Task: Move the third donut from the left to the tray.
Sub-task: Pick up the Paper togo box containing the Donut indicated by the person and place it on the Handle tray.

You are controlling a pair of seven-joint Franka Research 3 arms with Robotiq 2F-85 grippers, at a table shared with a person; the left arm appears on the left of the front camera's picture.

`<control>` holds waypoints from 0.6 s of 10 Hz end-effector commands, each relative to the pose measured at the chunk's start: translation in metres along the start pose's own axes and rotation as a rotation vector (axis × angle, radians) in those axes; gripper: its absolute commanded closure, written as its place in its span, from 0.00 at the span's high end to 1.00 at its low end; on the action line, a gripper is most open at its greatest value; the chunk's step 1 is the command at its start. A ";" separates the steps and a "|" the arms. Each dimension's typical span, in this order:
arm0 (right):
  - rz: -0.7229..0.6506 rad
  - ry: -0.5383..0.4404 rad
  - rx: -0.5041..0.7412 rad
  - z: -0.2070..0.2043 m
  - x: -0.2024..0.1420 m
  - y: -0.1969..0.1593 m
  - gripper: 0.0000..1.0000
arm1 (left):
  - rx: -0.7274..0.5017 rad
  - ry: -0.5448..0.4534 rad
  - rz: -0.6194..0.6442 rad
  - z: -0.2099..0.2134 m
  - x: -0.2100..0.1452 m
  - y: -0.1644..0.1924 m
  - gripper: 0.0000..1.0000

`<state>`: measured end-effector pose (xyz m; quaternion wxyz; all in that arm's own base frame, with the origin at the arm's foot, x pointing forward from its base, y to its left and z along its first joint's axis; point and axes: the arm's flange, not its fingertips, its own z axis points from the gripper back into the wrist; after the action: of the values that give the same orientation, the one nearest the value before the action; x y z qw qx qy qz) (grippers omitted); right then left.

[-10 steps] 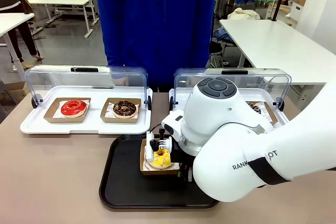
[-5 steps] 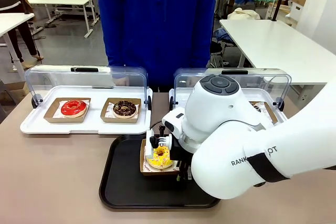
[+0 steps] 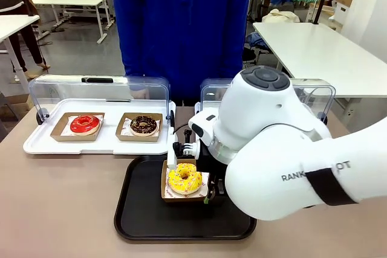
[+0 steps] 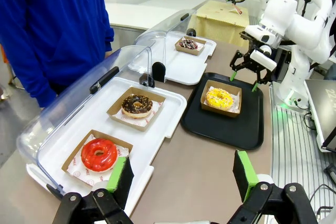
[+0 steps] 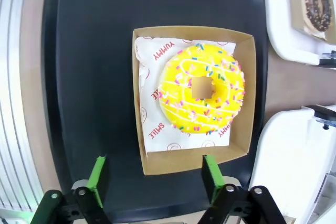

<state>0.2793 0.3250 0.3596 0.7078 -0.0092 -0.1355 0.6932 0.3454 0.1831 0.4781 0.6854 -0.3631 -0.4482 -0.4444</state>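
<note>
The yellow-iced donut (image 5: 210, 111) with sprinkles lies in its square brown holder (image 5: 152, 162) on the black tray (image 5: 89, 77). My right gripper (image 5: 155, 174) hangs open by the holder's right edge, holding nothing and touching neither holder nor donut. In the front view the donut (image 3: 184, 178) sits toward the far edge of the tray (image 3: 142, 212), with my right arm (image 3: 272, 149) bent over it. The left wrist view shows the donut (image 4: 219, 98), the tray (image 4: 220, 129) and the right gripper (image 4: 242, 81) over them. My left gripper (image 4: 182, 177) is open and empty above the table, beside the left display tray.
A white display tray (image 3: 97, 146) with a raised clear lid holds a red donut (image 3: 84, 124) and a chocolate donut (image 3: 143, 125). A second lidded tray (image 4: 181, 66) holds another chocolate donut (image 4: 188, 44). A person in blue (image 3: 181, 28) stands at the far side.
My right gripper has opened, let go of the holder and lifted away. The yellow donut now lies in plain sight on the black tray.
</note>
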 end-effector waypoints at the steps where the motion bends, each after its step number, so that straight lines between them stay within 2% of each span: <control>1: 0.023 -0.011 0.023 0.018 -0.049 0.035 1.00 | -0.006 -0.015 -0.018 0.000 0.001 -0.001 1.00; 3: 0.020 -0.036 0.052 0.023 -0.052 0.033 1.00 | -0.006 -0.015 -0.018 0.000 0.001 -0.001 1.00; 4: 0.002 0.005 0.004 0.016 -0.002 0.001 1.00 | -0.006 -0.015 -0.018 0.000 0.001 -0.001 1.00; 6: 0.002 0.005 0.004 0.016 -0.002 0.001 1.00 | -0.006 -0.015 -0.018 0.000 0.001 -0.001 1.00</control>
<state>0.2746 0.3179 0.3766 0.7065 -0.0049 -0.1272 0.6962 0.3454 0.1832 0.4781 0.6854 -0.3631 -0.4482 -0.4443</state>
